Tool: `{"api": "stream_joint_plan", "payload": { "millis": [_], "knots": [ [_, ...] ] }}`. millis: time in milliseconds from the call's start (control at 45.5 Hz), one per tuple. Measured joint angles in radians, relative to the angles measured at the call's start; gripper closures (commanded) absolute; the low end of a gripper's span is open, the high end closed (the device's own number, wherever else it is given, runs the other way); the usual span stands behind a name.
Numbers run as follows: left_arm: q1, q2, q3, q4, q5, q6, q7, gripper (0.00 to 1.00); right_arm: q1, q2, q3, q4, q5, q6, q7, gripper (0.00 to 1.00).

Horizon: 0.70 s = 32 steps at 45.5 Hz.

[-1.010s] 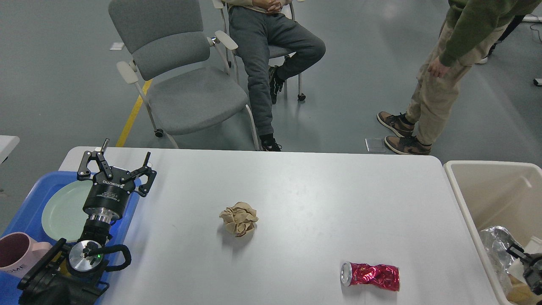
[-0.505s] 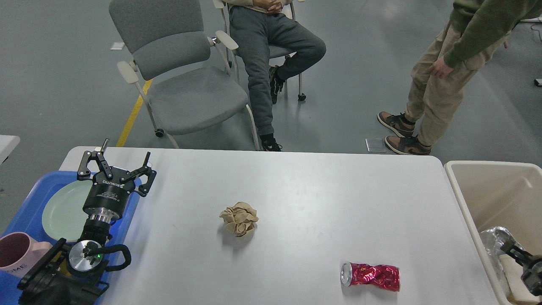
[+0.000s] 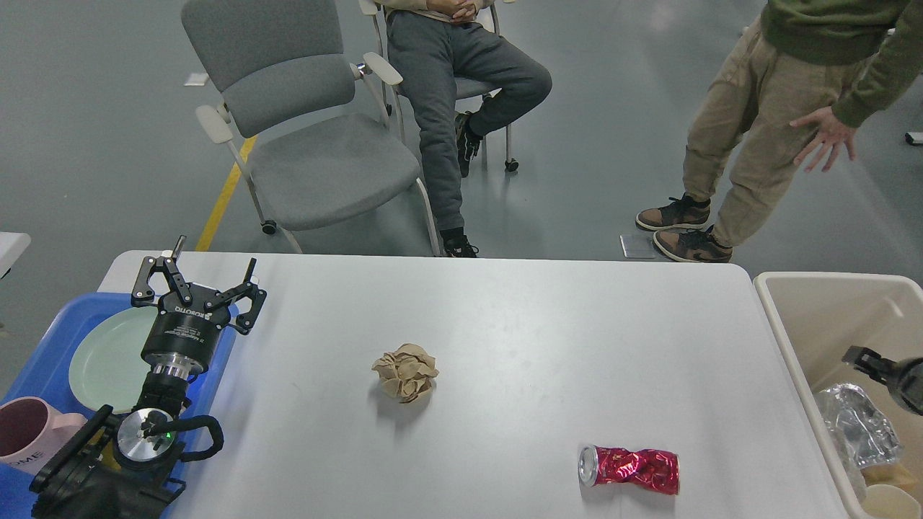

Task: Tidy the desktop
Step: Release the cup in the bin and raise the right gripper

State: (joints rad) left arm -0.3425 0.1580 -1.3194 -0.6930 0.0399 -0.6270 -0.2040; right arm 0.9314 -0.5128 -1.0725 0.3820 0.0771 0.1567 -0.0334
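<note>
Two bits of litter on the desktop

My left claw hangs spread over the tray's edge; my right claw, cut off above the bin, I cannot read.

A single view looks from the robot's head, forward and steeply down. The worktop fills the lower half, near enough that its near edge is cut off at the bottom. Beyond its far edge the floor, a grey chair and two people's legs show. The left arm enters at the lower left corner, over a blue tray. At the right edge a bin is partly cropped, and a dark part there is probably the right pincer.
</note>
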Motion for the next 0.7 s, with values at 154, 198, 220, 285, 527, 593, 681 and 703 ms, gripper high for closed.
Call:
{"api": "stream_joint_plan", "payload": {
  "millis": [154, 198, 220, 285, 527, 593, 681, 703],
  "knots": [
    [0.000, 0.000, 0.000, 0.000, 0.000, 0.000, 0.001, 0.03, 0.298, -0.004, -0.138, 0.273, -0.068, 0.041, -0.002, 0.00],
    [0.000, 0.000, 0.000, 0.000, 0.000, 0.000, 0.001, 0.03, 0.377, 0.004, -0.176, 0.353, -0.075, 0.048, -0.002, 0.00],
    [0.000, 0.000, 0.000, 0.000, 0.000, 0.000, 0.001, 0.03, 0.430, 0.010, -0.198, 0.404, -0.077, 0.052, -0.002, 0.00],
    [0.000, 0.000, 0.000, 0.000, 0.000, 0.000, 0.002, 0.03, 0.589, 0.034, -0.260, 0.549, -0.081, 0.066, -0.002, 0.00],
    [0.002, 0.000, 0.000, 0.000, 0.000, 0.000, 0.001, 0.03, 0.977, 0.155, -0.343, 0.826, -0.079, 0.266, -0.002, 0.00],
    [0.002, 0.000, 0.000, 0.000, 0.000, 0.000, 0.001, 0.03, 1.064, 0.182, -0.338, 0.865, -0.076, 0.355, -0.002, 0.00],
    [0.002, 0.000, 0.000, 0.000, 0.000, 0.000, 0.000, 0.03, 1.163, 0.222, -0.332, 0.929, -0.074, 0.430, -0.003, 0.00],
    [0.002, 0.000, 0.000, 0.000, 0.000, 0.000, 0.000, 0.03, 1.186, 0.229, -0.329, 0.949, -0.074, 0.438, -0.003, 0.00]
  ]
}}
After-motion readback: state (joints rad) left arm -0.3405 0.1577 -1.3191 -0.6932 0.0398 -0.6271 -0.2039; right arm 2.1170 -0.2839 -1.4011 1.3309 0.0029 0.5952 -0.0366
